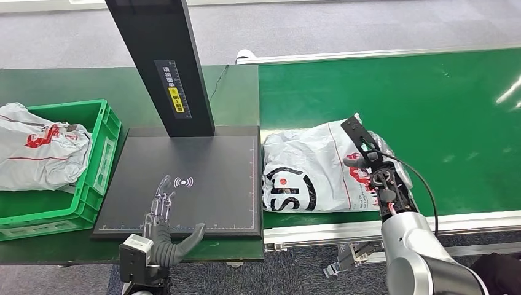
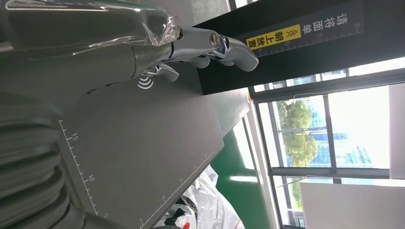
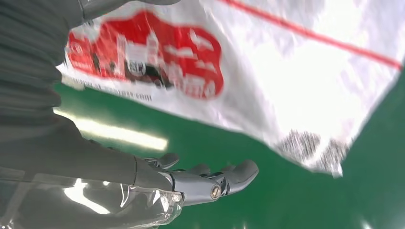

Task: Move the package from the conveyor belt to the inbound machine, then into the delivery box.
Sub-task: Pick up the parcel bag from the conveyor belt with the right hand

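The white package [image 1: 307, 166] with red and black print lies on the green conveyor belt [image 1: 430, 110], close to the belt's left end and front edge. My right hand [image 1: 378, 175] is at the package's right edge. In the right wrist view its fingers [image 3: 205, 180] stretch out low over the belt beside the package [image 3: 296, 71], holding nothing. My left hand [image 1: 163, 215] hovers open over the front of the inbound machine's black platform [image 1: 203, 184], fingers [image 2: 210, 45] straight. The green delivery box [image 1: 101, 153] stands to the left of the platform.
The machine's black pillar [image 1: 166, 67] rises from the back of the platform. Another white package [image 1: 37, 153] lies in the delivery box. The belt's metal front rail [image 1: 332, 230] runs below the package. Grey floor lies beyond the tables.
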